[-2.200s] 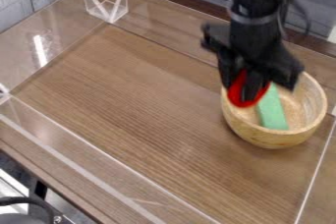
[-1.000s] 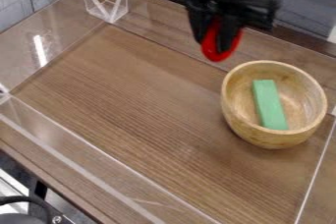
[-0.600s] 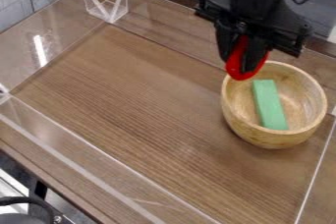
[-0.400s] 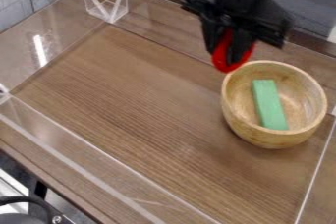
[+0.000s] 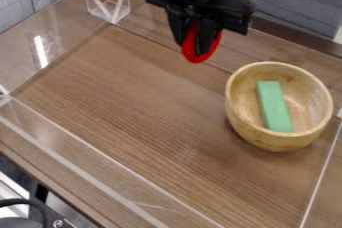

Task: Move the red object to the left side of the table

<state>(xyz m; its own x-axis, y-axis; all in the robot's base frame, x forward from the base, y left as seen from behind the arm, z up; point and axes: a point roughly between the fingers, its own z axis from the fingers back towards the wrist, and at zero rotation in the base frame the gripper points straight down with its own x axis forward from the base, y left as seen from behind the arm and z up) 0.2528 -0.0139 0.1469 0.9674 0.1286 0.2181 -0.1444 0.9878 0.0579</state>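
The red object (image 5: 199, 45), a small curved item, hangs above the table (image 5: 147, 102) with my gripper (image 5: 199, 44) shut on it, black fingers pointing down on either side. It sits over the back middle of the tabletop, left of the wooden bowl (image 5: 278, 107). The object's upper end is hidden between the fingers.
The wooden bowl at the right holds a green rectangular block (image 5: 275, 106). Low clear acrylic walls (image 5: 54, 42) edge the table, with a clear folded piece (image 5: 106, 4) at the back left corner. Bare wood lies to the left and front of the gripper.
The gripper, still holding the red object, has moved leftward from beside the bowl's rim to over the back middle of the table.
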